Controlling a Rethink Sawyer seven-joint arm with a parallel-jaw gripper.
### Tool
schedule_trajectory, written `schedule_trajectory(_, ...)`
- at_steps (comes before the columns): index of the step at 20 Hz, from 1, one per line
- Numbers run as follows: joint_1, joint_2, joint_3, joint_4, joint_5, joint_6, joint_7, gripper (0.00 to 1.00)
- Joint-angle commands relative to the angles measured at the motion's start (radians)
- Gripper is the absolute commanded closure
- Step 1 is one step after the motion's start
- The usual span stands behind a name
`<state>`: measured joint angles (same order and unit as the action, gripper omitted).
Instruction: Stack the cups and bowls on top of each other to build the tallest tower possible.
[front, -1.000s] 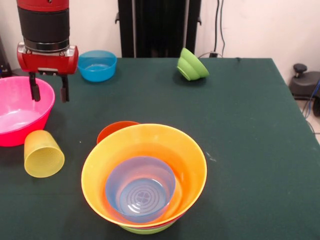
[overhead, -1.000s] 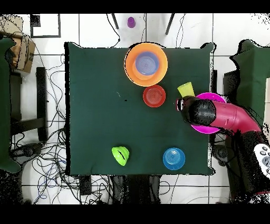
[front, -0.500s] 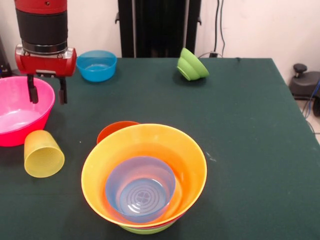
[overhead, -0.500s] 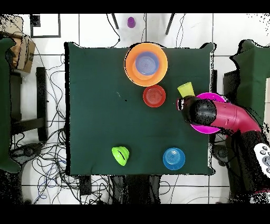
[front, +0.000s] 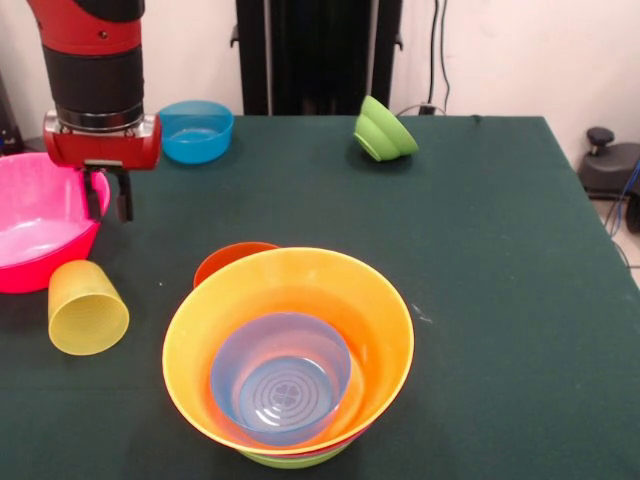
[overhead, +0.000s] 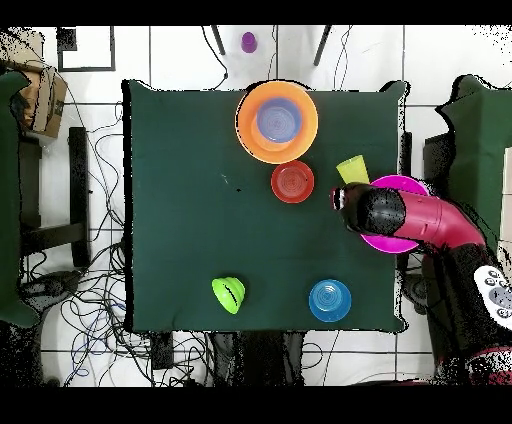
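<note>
A: The tower (front: 288, 370) sits at the near edge of the table (front: 500, 260): a lime-green bowl lowest, the wide orange bowl (front: 375, 310) above it, a purple one (front: 280, 385) nested inside. What's changed?

B: Only me. A second ago my gripper (front: 109, 196) hung with its fingers well apart, straddling the right rim of the big pink bowl (front: 35, 235) at the far left. Now the fingers have drawn close together, with just a narrow gap, right at that rim, and the wrist has shifted slightly right and down. I judge I'm not yet pinching the rim, but I can't see contact clearly enough to swear to it.

A: And everything else?

B: Unmoved. The yellow cup (front: 87, 307) lies tipped just near of the pink bowl, the red-orange bowl (front: 228, 262) peeks from behind the tower, the blue bowl (front: 195, 130) and the tilted green bowl (front: 384, 130) stay at the far side.

A: So what next?

B: Probably the pink bowl goes up onto the tower, if I get a grip on that thin, glossy wall.
</note>
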<state>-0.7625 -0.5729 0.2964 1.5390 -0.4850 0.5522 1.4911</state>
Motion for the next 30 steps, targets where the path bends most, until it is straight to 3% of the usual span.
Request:
schedule_trajectory(1,0.011,0.034,0.001,-0.048,0.018,-0.023,0.095,1.00)
schedule_trajectory(15,0.023,0.028,-0.015,-0.054,0.041,-0.007,0.101,1.00)
schedule_trajectory(19,-0.006,-0.142,0.003,0.022,0.107,0.164,0.025,1.00)
schedule_trajectory(21,-0.039,-0.173,0.018,0.057,0.129,0.154,0.015,1.00)
schedule_trajectory(26,-0.085,-0.088,0.020,0.045,0.112,0.042,0.016,1.00)
schedule_trajectory(30,-0.099,-0.052,0.029,0.030,0.100,0.017,0.004,1.00)
